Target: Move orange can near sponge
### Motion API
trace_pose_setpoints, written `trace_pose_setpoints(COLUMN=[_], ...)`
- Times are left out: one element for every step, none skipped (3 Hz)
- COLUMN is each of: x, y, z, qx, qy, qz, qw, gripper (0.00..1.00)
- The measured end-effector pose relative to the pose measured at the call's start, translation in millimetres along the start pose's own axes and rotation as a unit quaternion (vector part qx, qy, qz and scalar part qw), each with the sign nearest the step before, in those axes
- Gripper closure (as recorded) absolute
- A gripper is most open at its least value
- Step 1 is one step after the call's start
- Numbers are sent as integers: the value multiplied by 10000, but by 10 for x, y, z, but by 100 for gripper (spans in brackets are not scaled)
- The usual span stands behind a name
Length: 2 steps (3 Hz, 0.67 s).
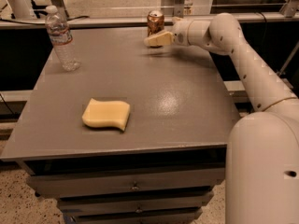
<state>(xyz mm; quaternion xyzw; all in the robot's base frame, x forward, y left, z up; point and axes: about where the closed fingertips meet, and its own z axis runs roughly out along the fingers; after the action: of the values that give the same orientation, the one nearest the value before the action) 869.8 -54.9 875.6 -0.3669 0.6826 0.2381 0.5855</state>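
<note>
The orange can stands upright at the far edge of the grey table, slightly right of centre. My gripper reaches in from the right, low over the table, right at the can's base and covering its lower part. Whether it touches the can I cannot tell. The pale yellow sponge lies flat on the near left part of the table, far from the can and the gripper.
A clear plastic water bottle stands upright at the far left of the table. My white arm runs along the table's right side. Drawers sit under the table front. A rail runs behind the far edge.
</note>
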Motion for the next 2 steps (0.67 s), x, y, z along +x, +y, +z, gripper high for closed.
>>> trace_pose_setpoints(x=[-18, -49], y=[31, 81], z=[138, 114], qx=[-63, -62], qy=[-7, 5], qz=[105, 263], qw=[9999, 9996], gripper=[16, 40])
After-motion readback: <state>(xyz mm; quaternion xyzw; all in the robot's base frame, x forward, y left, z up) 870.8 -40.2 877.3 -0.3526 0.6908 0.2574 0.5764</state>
